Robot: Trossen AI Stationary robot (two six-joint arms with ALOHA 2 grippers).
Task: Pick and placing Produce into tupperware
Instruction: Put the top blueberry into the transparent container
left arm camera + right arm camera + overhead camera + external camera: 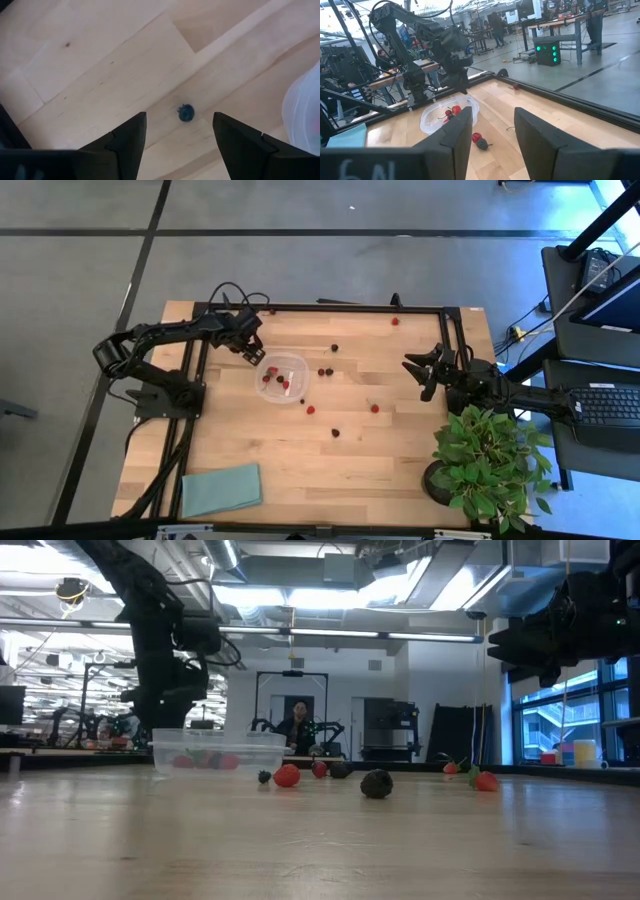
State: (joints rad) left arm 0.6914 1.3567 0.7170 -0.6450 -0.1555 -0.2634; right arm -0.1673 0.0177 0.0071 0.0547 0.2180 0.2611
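Note:
The clear tupperware (283, 377) sits left of the table's middle and holds three red pieces (268, 377). More red and dark produce lies loose on the wood to its right (322, 371) and nearer the front (375, 408). My left gripper (245, 340) hovers open just beyond the container's far-left corner. In the left wrist view its fingers (177, 135) stand above one small dark piece (185, 113), with the container's edge (305, 107) beside it. My right gripper (425, 370) is open and raised at the right side of the table; its wrist view (492, 130) looks across at the container (450, 116).
A leafy potted plant (490, 460) stands at the near right corner, close to the right arm. A teal cloth (222, 490) lies flat at the near left. One red piece (395, 321) lies by the far rail. A person (297, 725) shows far back in the room.

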